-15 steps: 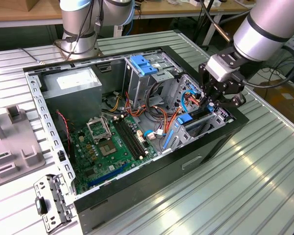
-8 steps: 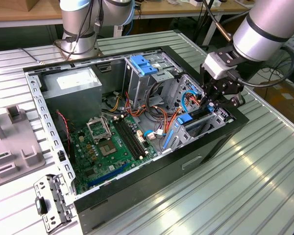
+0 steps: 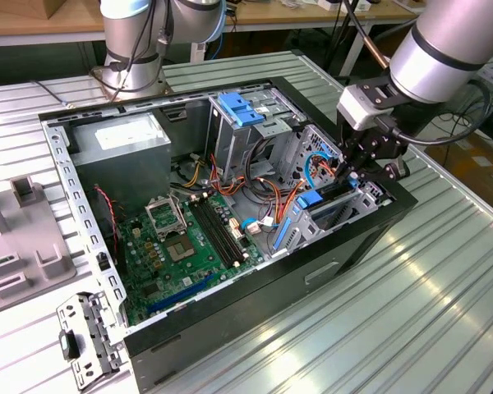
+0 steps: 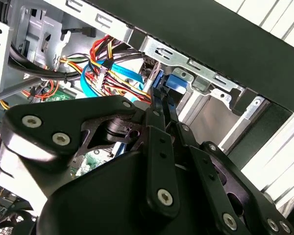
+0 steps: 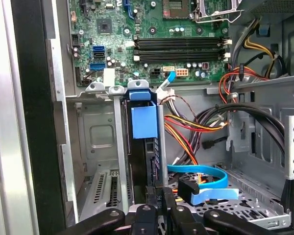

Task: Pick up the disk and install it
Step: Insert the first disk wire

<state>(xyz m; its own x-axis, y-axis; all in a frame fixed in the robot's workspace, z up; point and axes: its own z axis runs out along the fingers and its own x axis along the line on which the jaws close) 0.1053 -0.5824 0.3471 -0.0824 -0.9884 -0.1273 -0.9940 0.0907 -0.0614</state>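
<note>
Our black gripper (image 3: 363, 168) pinches the blue-railed black disk (image 5: 148, 147) edge-on in the case's right bay; we judge installing underway, needing a straight push.

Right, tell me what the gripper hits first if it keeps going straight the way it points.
Probably the disk standing edge-on in its metal bay: the gripper is right at it already, with its blue rail further along. Depth is hard to judge.

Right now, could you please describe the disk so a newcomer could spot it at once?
Find the computer case, then the drive cage at the exterior view's right, beneath the gripper. The disk stands on edge there, blue-railed, unlike the bare blue bracket on the taller cage.
</note>
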